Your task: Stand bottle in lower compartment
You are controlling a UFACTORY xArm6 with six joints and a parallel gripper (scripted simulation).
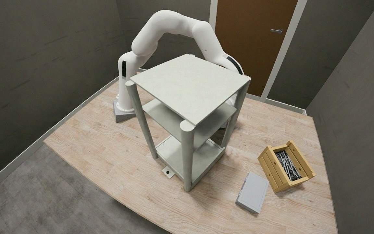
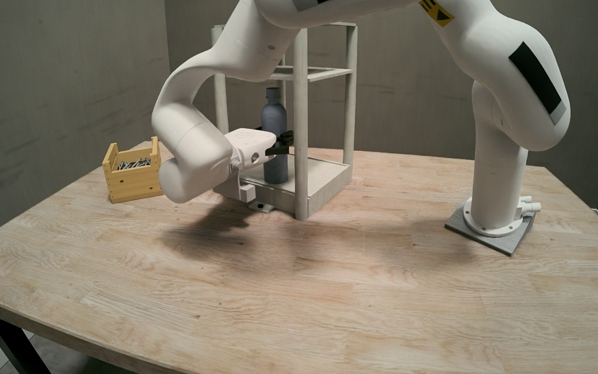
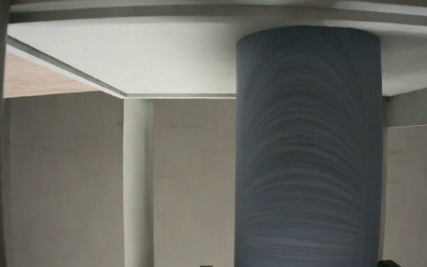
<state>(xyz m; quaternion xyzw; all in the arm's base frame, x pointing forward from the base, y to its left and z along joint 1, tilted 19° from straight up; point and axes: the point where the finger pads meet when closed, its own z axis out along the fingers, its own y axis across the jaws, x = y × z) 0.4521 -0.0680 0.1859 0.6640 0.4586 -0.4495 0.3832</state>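
A dark blue-grey bottle [image 2: 273,116] [image 3: 306,148] stands upright, cap up, on the floor [image 2: 324,174] of the lower compartment of the pale grey shelving unit [image 1: 191,84] [image 2: 299,139], behind the front lip. My gripper [image 2: 286,143] reaches in level from the left, at mid-height of the bottle. Its fingers are open on either side of the body and do not grip it. The wrist view is filled by the bottle close up, with the compartment floor [image 3: 124,55] showing at the top. In the top view the shelf boards hide the bottle and the gripper.
A yellow wooden crate [image 1: 269,165] [image 2: 131,178] of metal nails stands on the table beside the shelf. A flat grey box [image 1: 252,192] lies near it. A small bracket [image 1: 167,172] [image 2: 259,205] sits at the shelf's foot. The arm's base [image 2: 491,223] [image 1: 123,111] is bolted to the table.
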